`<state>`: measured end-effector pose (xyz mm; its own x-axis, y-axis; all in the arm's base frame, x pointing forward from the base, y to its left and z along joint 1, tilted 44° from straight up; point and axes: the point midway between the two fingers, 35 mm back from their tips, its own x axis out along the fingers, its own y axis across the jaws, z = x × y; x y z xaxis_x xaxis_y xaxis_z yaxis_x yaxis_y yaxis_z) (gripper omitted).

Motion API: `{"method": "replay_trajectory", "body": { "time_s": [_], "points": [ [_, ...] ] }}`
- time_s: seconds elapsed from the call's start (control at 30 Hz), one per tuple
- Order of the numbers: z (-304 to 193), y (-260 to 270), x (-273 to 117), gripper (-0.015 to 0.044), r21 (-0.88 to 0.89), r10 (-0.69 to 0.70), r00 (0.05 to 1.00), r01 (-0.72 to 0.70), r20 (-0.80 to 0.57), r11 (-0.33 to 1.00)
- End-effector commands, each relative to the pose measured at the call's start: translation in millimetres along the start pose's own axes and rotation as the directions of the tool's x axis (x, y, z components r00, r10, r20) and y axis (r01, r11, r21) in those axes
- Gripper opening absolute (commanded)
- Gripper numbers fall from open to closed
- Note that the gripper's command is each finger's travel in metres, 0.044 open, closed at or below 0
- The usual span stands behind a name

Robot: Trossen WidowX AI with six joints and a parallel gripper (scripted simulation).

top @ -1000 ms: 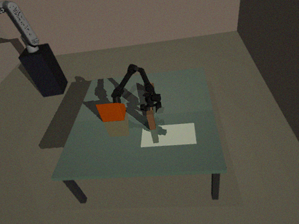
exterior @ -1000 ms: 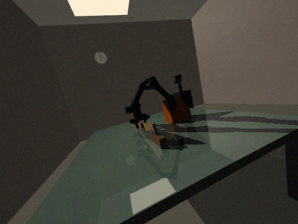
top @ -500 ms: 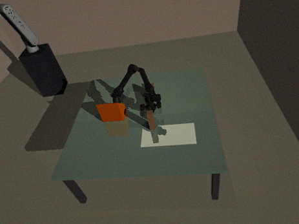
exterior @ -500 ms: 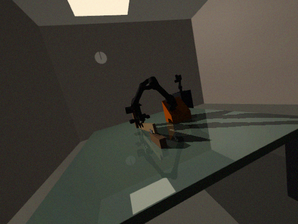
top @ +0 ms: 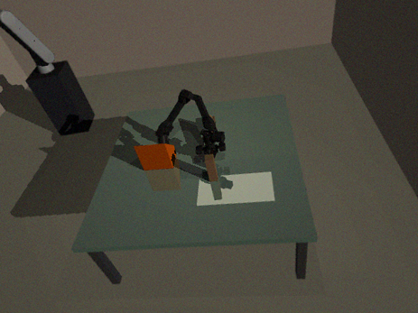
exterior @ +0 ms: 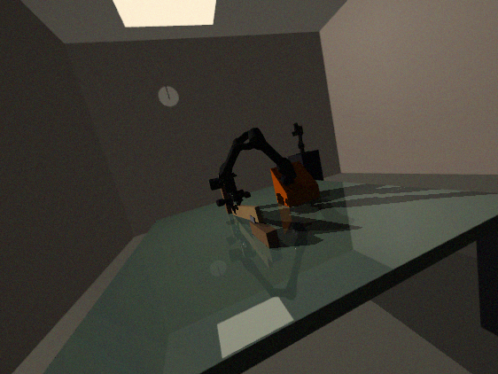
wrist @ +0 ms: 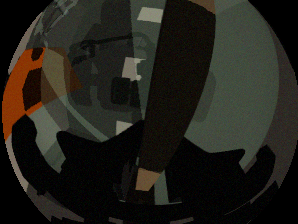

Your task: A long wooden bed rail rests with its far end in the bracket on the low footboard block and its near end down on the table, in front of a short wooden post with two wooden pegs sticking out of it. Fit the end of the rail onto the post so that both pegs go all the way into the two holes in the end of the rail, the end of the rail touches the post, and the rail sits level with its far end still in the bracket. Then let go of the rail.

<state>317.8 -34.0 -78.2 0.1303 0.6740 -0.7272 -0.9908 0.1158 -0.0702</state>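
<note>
"Fingers?"

"My black gripper (top: 212,150) (exterior: 235,210) (wrist: 152,125) is closed on the long, pale wooden rail (exterior: 247,213) (wrist: 148,179); I can't make out the pegs."

"Which way does it run?"

"Lengthwise between the fingers, away toward the low brown wooden footboard block (top: 211,167) (exterior: 268,237). The short brown wooden post (top: 214,119) (exterior: 223,195) lies the opposite way, beyond my grip."

"Your next move?"

"I'd lift this end level, then push along the rail's axis toward the post, watching the bracket end. My black arm (top: 176,108) (exterior: 268,148) is nearer than the grey one (top: 25,35)."
</note>
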Motion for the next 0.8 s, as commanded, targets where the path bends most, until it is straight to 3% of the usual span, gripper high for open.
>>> {"method": "replay_trajectory", "body": {
  "time_s": [0.0,0.77],
  "points": [
    [0,0,-2,0.0,0.002,0.001,1.0,-0.001,0.005,1.0],
    [0,-4,-13,0.0,0.002,0.001,1.0,-0.001,0.005,1.0]
  ]
}}
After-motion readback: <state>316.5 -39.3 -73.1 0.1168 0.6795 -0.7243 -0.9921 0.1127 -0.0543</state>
